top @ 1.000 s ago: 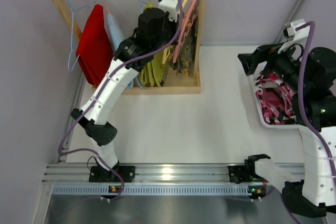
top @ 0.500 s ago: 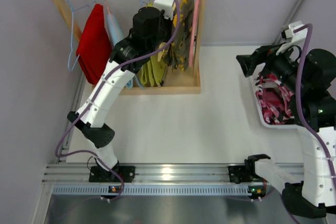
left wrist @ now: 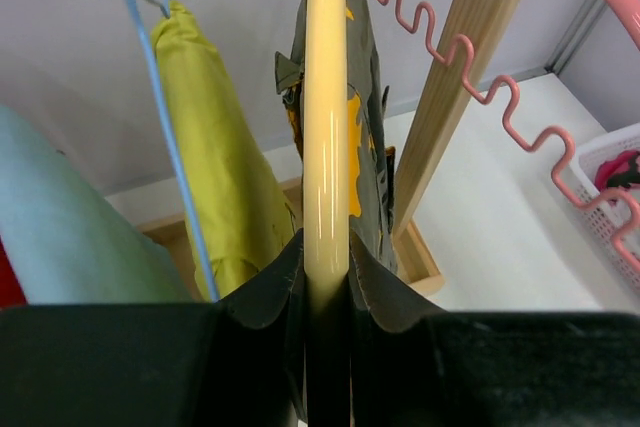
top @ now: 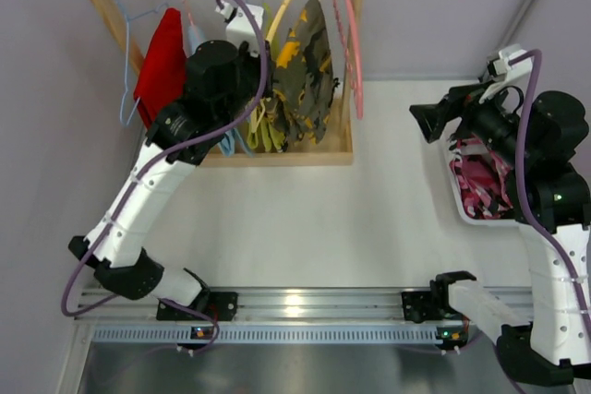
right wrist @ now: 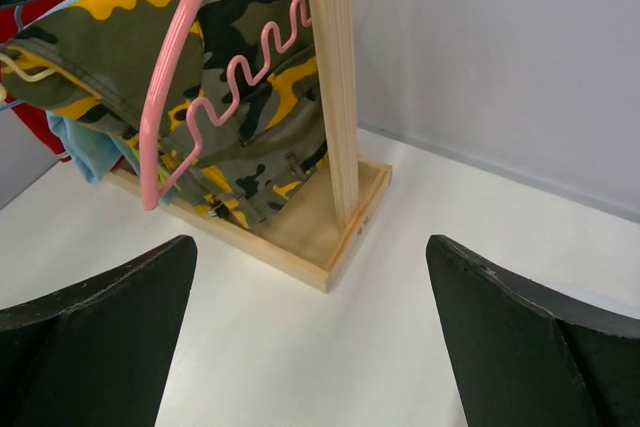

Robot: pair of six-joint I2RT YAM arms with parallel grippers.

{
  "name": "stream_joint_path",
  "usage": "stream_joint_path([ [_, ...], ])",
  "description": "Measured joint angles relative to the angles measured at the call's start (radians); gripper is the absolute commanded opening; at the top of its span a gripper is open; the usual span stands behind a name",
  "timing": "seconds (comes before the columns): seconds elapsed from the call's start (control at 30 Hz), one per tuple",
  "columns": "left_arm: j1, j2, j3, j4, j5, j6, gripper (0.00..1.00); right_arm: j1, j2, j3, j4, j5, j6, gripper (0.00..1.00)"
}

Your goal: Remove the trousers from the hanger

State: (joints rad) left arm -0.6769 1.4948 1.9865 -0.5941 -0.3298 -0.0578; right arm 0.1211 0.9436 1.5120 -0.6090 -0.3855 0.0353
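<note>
Red fabric [top: 162, 71] and limp olive-yellow cloth [left wrist: 215, 167] hang at left; beside them my left gripper [left wrist: 327, 277] is clamped on a glossy cream hanger bar [left wrist: 327, 97], the thick camouflage trousers [top: 309, 66] folded over it. Cloth may be pinched too, as the view is tight. I'd hold that bar level, clear of the wavy pink hanger [top: 356, 80], and send over the right gripper [right wrist: 312, 287], jaws spread wide near the white basket [top: 462, 200] holding the pink patterned trousers [top: 480, 177], to slide the fold off.
</note>
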Motion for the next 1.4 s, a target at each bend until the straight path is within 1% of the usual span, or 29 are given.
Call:
stream_joint_path([
  [0.27,0.002,-0.224,-0.163,-0.019,0.053,-0.088,0.0,0.0,-0.006,-0.093,0.043,-0.071,-0.003,0.99],
  [0.4,0.009,-0.286,-0.215,-0.019,0.101,-0.151,0.0,0.016,0.004,-0.127,0.065,-0.08,-0.009,1.0],
  [0.5,0.013,-0.309,-0.253,-0.021,0.13,-0.191,0.0,0.063,0.012,-0.15,0.108,-0.051,-0.015,0.99],
  [0.53,0.013,-0.311,-0.264,-0.021,0.136,-0.205,0.0,0.089,0.013,-0.159,0.126,-0.029,-0.022,0.99],
  [0.77,0.015,-0.304,-0.304,-0.054,0.174,-0.257,0.0,0.408,0.016,-0.305,0.31,0.24,-0.092,0.99],
  [0.9,0.015,-0.298,-0.304,-0.073,0.193,-0.282,0.0,0.582,0.043,-0.396,0.475,0.423,-0.132,1.0],
  [1.03,0.015,-0.281,-0.304,-0.072,0.216,-0.303,0.0,0.753,0.12,-0.452,0.665,0.549,-0.196,0.99],
  [1.13,0.015,-0.267,-0.303,-0.073,0.232,-0.32,0.0,0.841,0.204,-0.452,0.756,0.607,-0.225,1.0],
  [1.23,0.015,-0.257,-0.303,-0.073,0.241,-0.34,0.0,0.883,0.255,-0.452,0.788,0.637,-0.228,0.99],
  [1.4,0.015,-0.256,-0.303,-0.072,0.244,-0.362,0.0,0.928,0.267,-0.452,0.802,0.669,-0.227,0.99],
])
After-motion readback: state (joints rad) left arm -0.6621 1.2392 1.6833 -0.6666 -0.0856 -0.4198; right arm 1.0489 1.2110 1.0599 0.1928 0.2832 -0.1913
